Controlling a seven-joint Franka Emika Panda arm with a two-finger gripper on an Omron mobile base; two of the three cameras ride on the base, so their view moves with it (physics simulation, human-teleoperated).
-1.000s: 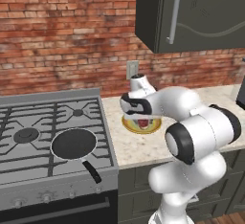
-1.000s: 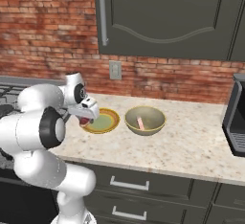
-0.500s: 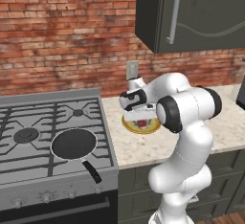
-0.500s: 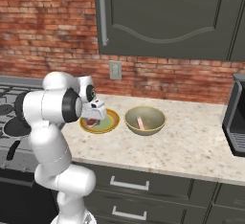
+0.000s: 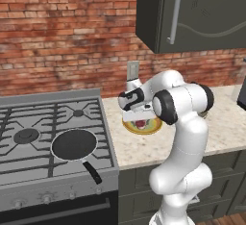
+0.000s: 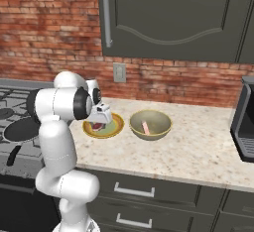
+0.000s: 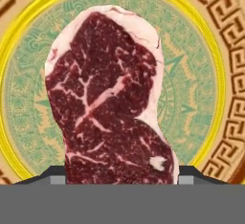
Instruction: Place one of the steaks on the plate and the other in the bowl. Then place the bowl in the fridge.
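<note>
A speckled beige stone counter [image 6: 198,146] runs along under the brick wall, over dark cabinet fronts with drawer handles. Sitting straight on it near the stove end is the plate [image 6: 115,129], flat with a yellow-olive rim, and just to its right, not touching, stands the bowl [image 6: 150,125], tan outside and pale within. At the far right end a dark appliance [image 6: 244,122] stands on the same surface, well apart from the bowl. To the left the counter butts up against a grey stove [image 5: 53,137], whose grates carry a black frying pan [image 5: 74,144] with its handle pointing toward the front edge.
</note>
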